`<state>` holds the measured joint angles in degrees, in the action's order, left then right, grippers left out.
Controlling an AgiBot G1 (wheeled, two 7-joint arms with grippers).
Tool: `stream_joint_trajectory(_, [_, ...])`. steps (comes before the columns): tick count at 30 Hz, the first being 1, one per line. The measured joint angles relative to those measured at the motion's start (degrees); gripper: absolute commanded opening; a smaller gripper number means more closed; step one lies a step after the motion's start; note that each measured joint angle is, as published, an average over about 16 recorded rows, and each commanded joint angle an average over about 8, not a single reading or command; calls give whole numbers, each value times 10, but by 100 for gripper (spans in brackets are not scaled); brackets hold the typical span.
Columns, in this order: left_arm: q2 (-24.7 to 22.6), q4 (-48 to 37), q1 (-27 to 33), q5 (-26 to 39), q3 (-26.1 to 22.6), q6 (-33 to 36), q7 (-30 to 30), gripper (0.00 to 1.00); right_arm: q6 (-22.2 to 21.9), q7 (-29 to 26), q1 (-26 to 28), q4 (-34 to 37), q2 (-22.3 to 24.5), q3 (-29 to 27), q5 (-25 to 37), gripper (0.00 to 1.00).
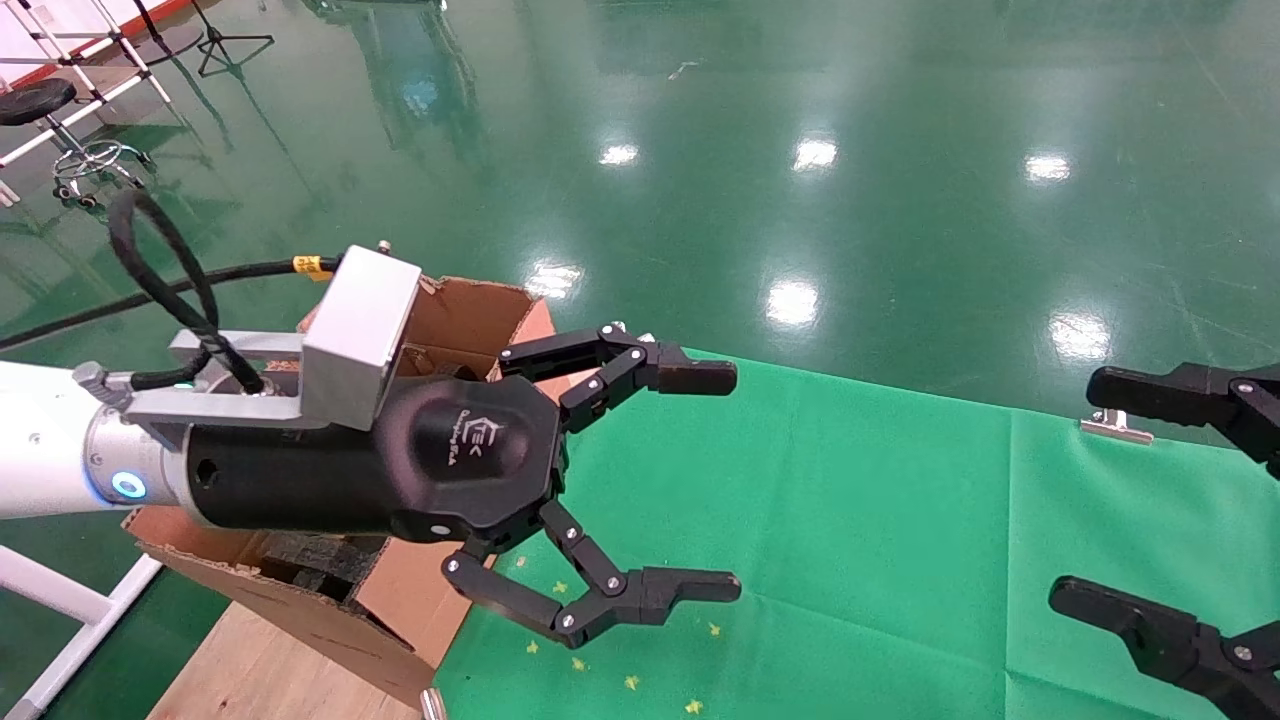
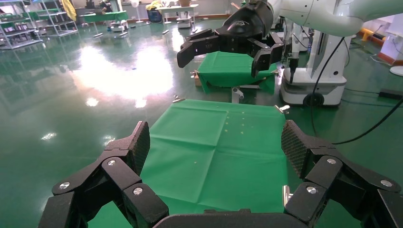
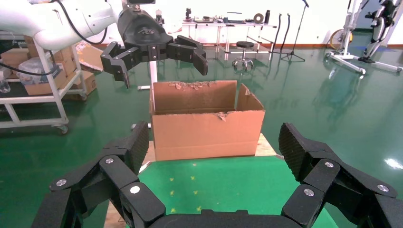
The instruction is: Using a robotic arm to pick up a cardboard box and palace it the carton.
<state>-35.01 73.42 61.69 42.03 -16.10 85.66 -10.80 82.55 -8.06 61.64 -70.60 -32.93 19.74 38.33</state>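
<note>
Left claw (image 1: pixel 640 490), splayed wide and empty, hovers beside the carton (image 1: pixel 470 320) at the table's (image 1: pixel 900 520) left; the box is visible, and cardboard likely grips light and stiff across opposite faces.

You have a green cloth (image 1: pixel 900 540) spread flat on the near work surface, dotted with small yellow specks (image 1: pixel 632 682). Beyond it lies glossy green floor (image 1: pixel 900 150); a black stool (image 1: pixel 35 102) stands far left.
</note>
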Motion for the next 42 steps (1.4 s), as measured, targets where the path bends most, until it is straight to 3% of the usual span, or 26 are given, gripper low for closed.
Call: stream_joint_trajectory(42, [0,0,0,0,0,0,0,100,0,0,0,0,0,0,0,100])
